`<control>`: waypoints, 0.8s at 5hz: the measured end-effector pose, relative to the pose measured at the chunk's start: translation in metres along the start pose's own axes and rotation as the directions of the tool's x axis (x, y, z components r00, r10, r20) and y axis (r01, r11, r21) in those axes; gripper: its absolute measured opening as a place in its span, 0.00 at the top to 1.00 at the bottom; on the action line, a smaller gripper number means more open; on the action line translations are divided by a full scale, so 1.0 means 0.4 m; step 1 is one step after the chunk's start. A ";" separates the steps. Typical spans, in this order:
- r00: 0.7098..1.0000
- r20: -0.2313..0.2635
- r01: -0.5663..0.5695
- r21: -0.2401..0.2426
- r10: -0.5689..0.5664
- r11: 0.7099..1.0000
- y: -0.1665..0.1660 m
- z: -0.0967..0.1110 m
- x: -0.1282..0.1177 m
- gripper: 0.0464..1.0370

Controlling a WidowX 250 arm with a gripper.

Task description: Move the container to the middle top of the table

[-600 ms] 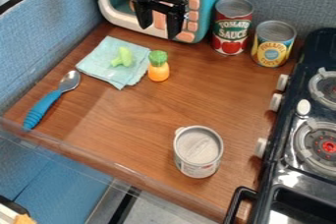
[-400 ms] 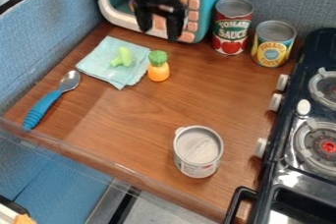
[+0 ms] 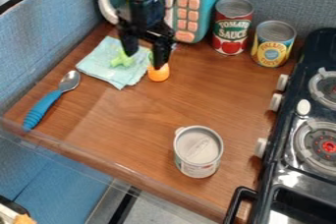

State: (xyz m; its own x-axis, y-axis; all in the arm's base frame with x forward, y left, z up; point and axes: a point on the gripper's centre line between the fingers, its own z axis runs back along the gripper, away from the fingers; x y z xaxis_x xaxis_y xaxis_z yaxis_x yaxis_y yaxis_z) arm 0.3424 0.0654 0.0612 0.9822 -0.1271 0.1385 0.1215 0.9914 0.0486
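Container (image 3: 198,152) upright near the front edge of the table (image 3: 118,115), toward the stove (image 3: 282,164) side. Grey top facing up, small tab at its rim. Nothing touching it.

Tool (image 3: 144,60) at the back of the table, hanging over the area of the blue cloth (image 3: 101,66) and the orange toy with a green top (image 3: 158,74). Fingers spread, nothing pinched between them. Whether a tip brushes the toy, cannot tell.

Step in hand, by my reading: approach, ahead of any grasp. Container not lifted, not at its goal.

Next move calls for a travel forward and toward the stove side, high enough to clear the toy, then a descent with fingers either side of the container's wall. It looks wide for the tool; centring matters, or one finger may land on the rim and tip it.

After that: lift, carry back, set down upright around the middle of the far side, short of the red-labelled can (image 3: 232,26) and clear of the toy.
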 end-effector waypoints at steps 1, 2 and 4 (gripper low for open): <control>1.000 -0.001 -0.009 -0.027 0.009 1.000 -0.036 0.021 -0.083 0.04; 1.000 0.003 -0.025 -0.063 0.026 0.998 -0.061 0.019 -0.164 0.04; 0.996 -0.052 0.073 -0.110 -0.079 0.991 -0.213 -0.035 -0.285 0.04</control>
State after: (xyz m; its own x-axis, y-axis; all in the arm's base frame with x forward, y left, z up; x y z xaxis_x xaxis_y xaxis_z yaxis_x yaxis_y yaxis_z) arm 0.2219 -0.0042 0.0274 0.9756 -0.2033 0.0829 0.2079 0.9768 -0.0510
